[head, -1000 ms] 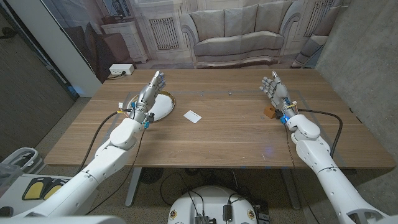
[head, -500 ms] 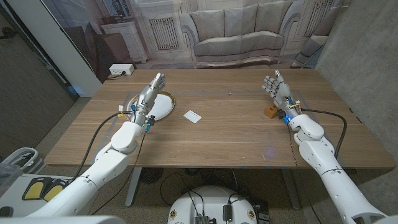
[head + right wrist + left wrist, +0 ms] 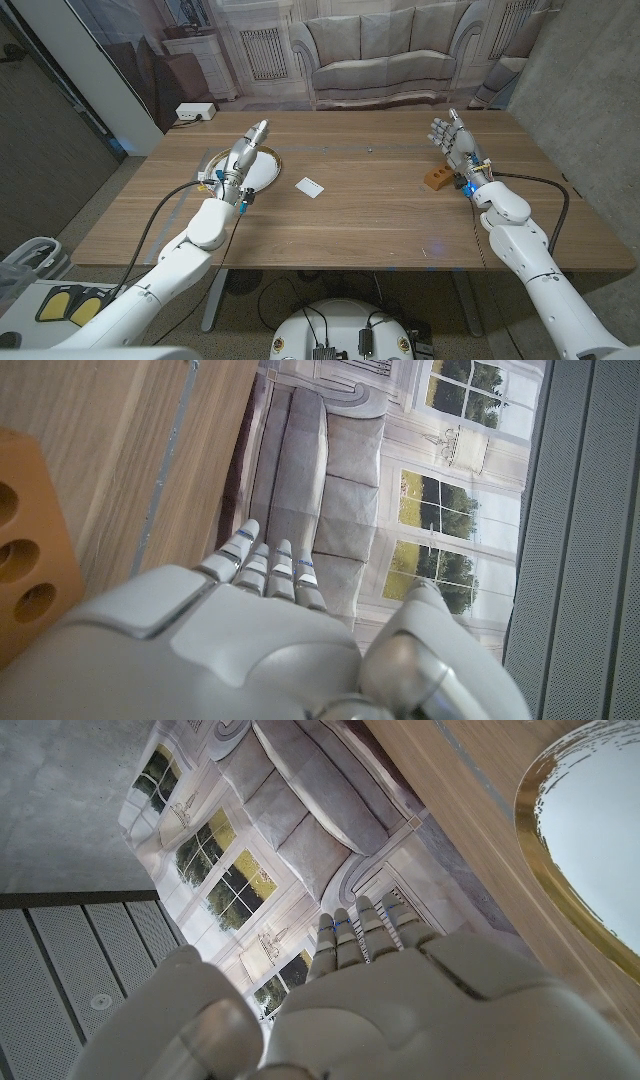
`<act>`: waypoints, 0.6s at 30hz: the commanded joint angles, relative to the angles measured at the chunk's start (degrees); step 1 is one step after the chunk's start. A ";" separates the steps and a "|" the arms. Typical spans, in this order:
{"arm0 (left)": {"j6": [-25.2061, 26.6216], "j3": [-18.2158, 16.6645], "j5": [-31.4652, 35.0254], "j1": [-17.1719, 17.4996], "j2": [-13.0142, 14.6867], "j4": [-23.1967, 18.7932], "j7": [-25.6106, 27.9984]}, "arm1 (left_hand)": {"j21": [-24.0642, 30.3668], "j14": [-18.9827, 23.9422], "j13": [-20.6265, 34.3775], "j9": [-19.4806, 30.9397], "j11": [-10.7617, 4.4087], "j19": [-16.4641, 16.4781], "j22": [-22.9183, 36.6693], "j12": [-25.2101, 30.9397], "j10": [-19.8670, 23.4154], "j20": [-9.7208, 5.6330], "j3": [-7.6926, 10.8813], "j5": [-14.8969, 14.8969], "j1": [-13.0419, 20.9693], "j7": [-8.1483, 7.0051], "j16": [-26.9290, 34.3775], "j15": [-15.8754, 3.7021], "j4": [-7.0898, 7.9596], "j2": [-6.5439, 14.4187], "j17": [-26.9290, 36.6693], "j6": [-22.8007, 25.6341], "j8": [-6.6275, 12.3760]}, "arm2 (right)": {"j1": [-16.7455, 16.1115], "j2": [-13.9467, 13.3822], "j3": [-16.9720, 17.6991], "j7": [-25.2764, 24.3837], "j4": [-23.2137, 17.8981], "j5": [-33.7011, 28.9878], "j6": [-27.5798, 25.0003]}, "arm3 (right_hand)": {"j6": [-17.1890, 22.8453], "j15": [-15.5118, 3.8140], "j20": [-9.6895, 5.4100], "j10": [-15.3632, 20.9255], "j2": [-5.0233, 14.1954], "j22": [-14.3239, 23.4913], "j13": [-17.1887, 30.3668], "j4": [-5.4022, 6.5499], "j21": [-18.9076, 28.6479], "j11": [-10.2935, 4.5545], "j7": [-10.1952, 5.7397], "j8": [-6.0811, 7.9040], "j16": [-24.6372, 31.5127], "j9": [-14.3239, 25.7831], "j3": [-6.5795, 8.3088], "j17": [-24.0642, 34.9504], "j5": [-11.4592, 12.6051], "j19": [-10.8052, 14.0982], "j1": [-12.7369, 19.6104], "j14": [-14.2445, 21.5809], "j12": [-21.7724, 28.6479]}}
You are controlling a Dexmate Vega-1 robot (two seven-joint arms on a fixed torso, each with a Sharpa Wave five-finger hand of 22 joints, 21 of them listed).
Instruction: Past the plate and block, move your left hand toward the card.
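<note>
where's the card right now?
Head view: the white card lies flat near the table's middle, slightly on the robot's left, just right of the gold-rimmed plate and left hand, far from the wooden block.

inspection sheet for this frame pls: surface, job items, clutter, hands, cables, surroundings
Surface: wooden table, bare wood around the items.
Job's things: white card lying near the table's middle; gold-rimmed white plate on the robot's left; wooden block with holes on its right.
Clutter: white box at the table's back left corner.
Hands: left hand over the plate, fingers extended, holding nothing; right hand beside the block, fingers apart, holding nothing.
Cables: black cable along the left arm, another by the right arm.
Surroundings: sofa-print backdrop behind the table.
</note>
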 commanded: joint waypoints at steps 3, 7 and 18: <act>5.61 1.72 8.93 -1.02 0.47 -1.97 5.67 | 0.40 0.51 0.21 0.15 -0.29 0.47 0.27 0.40 0.57 -3.29 -0.28 0.64 0.47 -0.13 -0.05 -0.71 -0.25 0.16 0.21 0.57 0.18 | -1.47 -0.63 1.05 -0.33 -1.45 0.16 -1.08 | 0.70 -0.16 -1.32 0.45 0.11 0.25 0.27 -0.11 -0.10 -0.05 0.05 0.20 -0.24 0.17 0.00 0.18 0.33 0.55 -0.05 0.62 0.07; 8.37 2.40 11.91 -1.17 1.02 -3.24 7.50 | 0.37 0.50 0.21 0.15 -0.33 0.52 0.27 0.32 0.60 -3.31 -0.27 0.72 0.65 -0.26 -0.14 -0.76 -0.32 0.26 0.20 0.62 0.11 | -1.60 -0.84 1.06 -0.19 -1.62 0.07 -1.64 | 0.78 -0.13 -1.32 0.54 0.14 0.25 0.27 -0.14 -0.20 -0.10 0.04 0.21 -0.25 0.18 -0.02 0.18 0.33 0.58 -0.06 0.66 0.09; 10.89 3.54 14.69 -1.21 1.75 -4.90 9.72 | 0.29 0.92 0.22 0.17 -0.61 0.65 0.28 0.23 1.16 -3.34 -0.24 0.98 1.22 -0.58 -0.24 -0.83 -0.54 0.57 0.19 1.27 0.07 | -2.25 -1.43 1.09 0.68 -2.34 -0.23 -1.95 | 0.94 -0.18 -1.25 0.56 0.18 0.25 0.28 -0.19 -0.40 -0.10 -0.06 0.21 -0.28 0.18 -0.06 0.18 0.34 0.70 -0.08 0.71 0.04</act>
